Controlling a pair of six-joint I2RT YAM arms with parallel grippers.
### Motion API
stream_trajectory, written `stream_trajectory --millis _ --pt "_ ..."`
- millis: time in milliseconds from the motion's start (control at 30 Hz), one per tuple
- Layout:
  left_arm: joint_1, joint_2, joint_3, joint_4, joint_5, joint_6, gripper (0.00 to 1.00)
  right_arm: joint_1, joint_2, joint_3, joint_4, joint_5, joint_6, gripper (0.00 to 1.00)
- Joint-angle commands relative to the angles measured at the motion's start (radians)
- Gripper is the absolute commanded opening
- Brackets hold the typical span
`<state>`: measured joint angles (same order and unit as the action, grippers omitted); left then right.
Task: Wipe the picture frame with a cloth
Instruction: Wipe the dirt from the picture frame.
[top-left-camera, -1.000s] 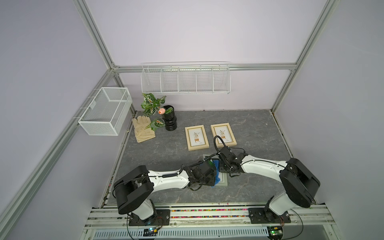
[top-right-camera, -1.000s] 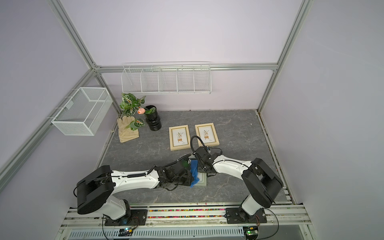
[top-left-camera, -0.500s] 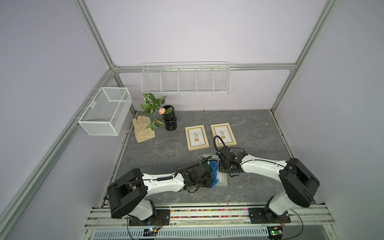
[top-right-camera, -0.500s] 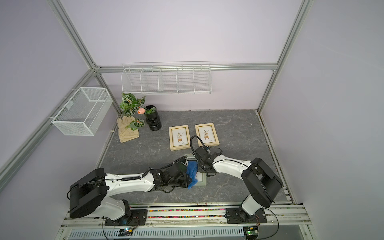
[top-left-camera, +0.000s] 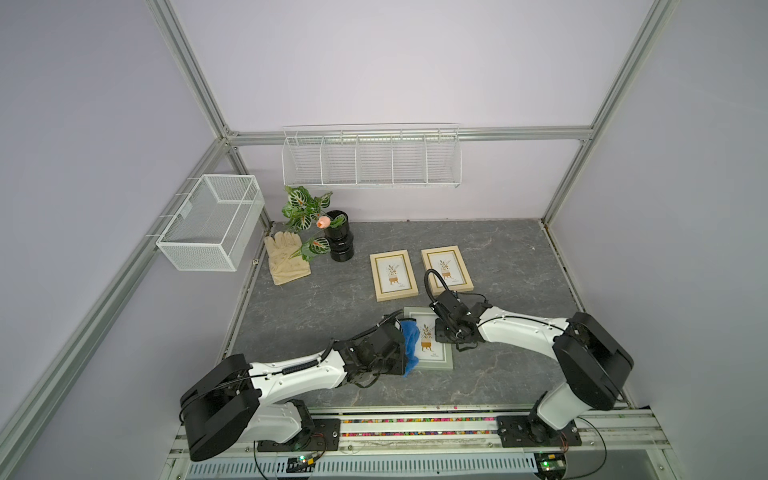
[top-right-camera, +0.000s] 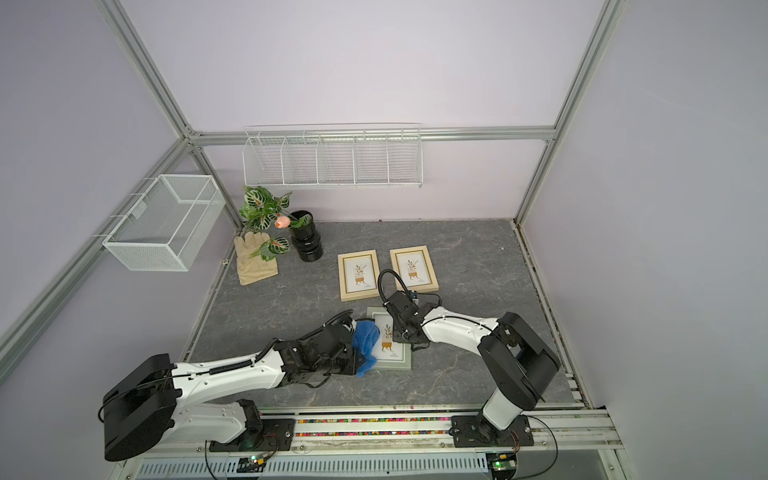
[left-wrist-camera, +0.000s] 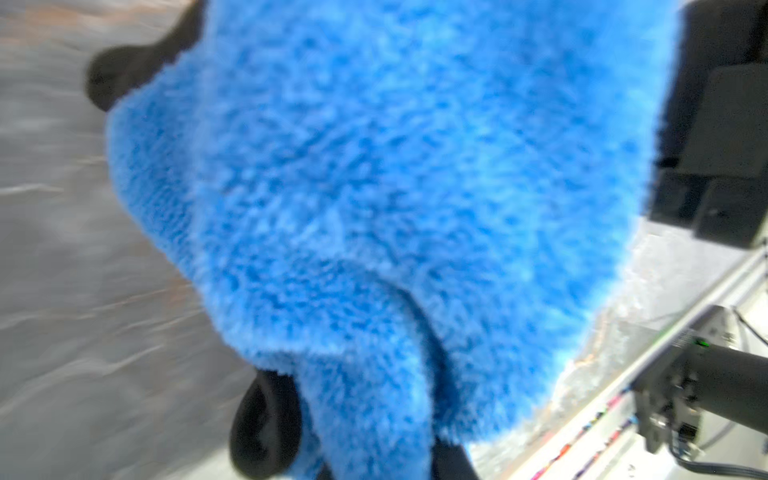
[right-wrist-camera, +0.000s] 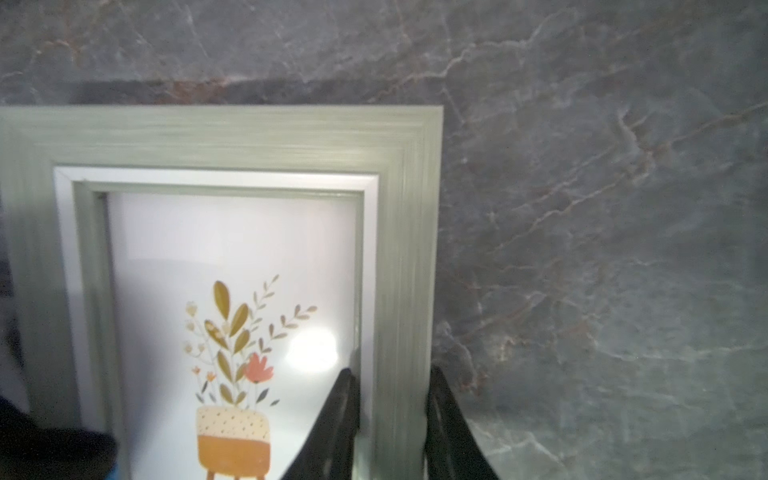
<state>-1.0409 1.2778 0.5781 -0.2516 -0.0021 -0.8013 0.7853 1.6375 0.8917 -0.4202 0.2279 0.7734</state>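
A grey-green picture frame (top-left-camera: 432, 365) (top-right-camera: 390, 362) lies flat near the table's front, showing a potted-plant print. The blue plush cloth (top-left-camera: 409, 345) (top-right-camera: 365, 343) rests bunched over the frame's left side. My left gripper (top-left-camera: 401, 348) (left-wrist-camera: 361, 449) is shut on the cloth (left-wrist-camera: 395, 187), which fills the left wrist view and hides most of the fingers. My right gripper (top-left-camera: 442, 332) (right-wrist-camera: 390, 374) is shut on the picture frame's right border (right-wrist-camera: 232, 133), one finger on the glass side and one outside the edge.
Two wooden frames (top-left-camera: 393, 274) (top-left-camera: 446, 268) lie just behind. A black vase with a plant (top-left-camera: 338, 241) and a beige glove (top-left-camera: 286, 257) sit at the back left. A wire basket (top-left-camera: 212, 226) hangs on the left wall and a wire shelf (top-left-camera: 370, 158) on the back wall.
My left gripper has drawn the cloth leftward across the frame, uncovering the print. The right gripper has kept its hold in the same place.
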Motion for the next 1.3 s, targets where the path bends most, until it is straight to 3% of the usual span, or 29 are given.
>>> stream_trajectory --millis 0,267,400,533,833,1100,1200,1267 --pt "0.013 -0.022 0.014 -0.068 -0.034 0.051 0.0 -0.012 0.059 -0.019 -0.052 0.011 -0.02 0.19" --pt "0.011 0.061 0.12 0.157 0.031 0.052 0.0 0.006 0.057 -0.007 0.006 -0.04 -0.004 0.19" --pt "0.026 0.185 0.224 0.123 0.012 0.052 0.0 0.018 0.071 -0.007 0.027 -0.063 0.007 0.19" --pt "0.123 0.296 0.243 0.173 0.066 -0.014 0.0 0.028 0.06 -0.043 0.042 -0.063 0.016 0.19" --pt "0.18 0.528 0.41 0.151 0.1 0.07 0.0 0.048 0.053 -0.082 0.06 -0.072 0.032 0.18" --pt "0.038 0.419 0.242 0.128 0.117 -0.048 0.0 0.044 0.051 -0.068 0.043 -0.049 0.023 0.19" --pt "0.049 0.368 0.18 0.149 0.107 -0.087 0.0 0.042 0.059 -0.061 0.04 -0.049 0.019 0.19" --pt "0.103 0.37 0.174 0.179 0.137 -0.081 0.0 0.042 0.059 -0.061 0.043 -0.049 0.02 0.19"
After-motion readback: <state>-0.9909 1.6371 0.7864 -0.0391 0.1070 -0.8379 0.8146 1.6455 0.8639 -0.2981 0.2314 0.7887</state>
